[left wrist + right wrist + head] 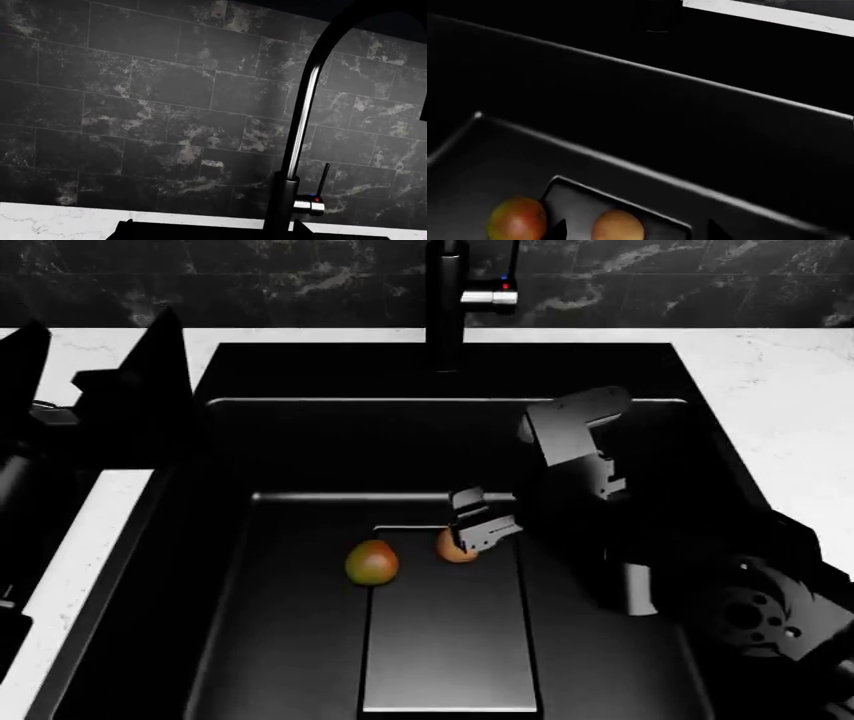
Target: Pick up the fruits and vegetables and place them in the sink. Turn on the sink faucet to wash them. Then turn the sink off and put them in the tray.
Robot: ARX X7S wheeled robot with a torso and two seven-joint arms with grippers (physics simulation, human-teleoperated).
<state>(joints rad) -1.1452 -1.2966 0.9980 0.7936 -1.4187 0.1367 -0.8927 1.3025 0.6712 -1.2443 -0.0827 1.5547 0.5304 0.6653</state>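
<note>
Jaws of right gripper flank the tan fruit, closure unclear; mango beside it in sink. Left gripper open and empty.

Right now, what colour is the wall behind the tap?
Black marbled tiles with white veins, clearest in the left wrist view.

A white marble countertop is running around the sink, a deep matte-black basin sitting sunk into it; the counter is showing pale along the back edge and down both sides; the black faucet is rising from the rear deck of the basin; the mango and the tan-brown fruit are lying near each other on the basin's stepped bottom.
</note>
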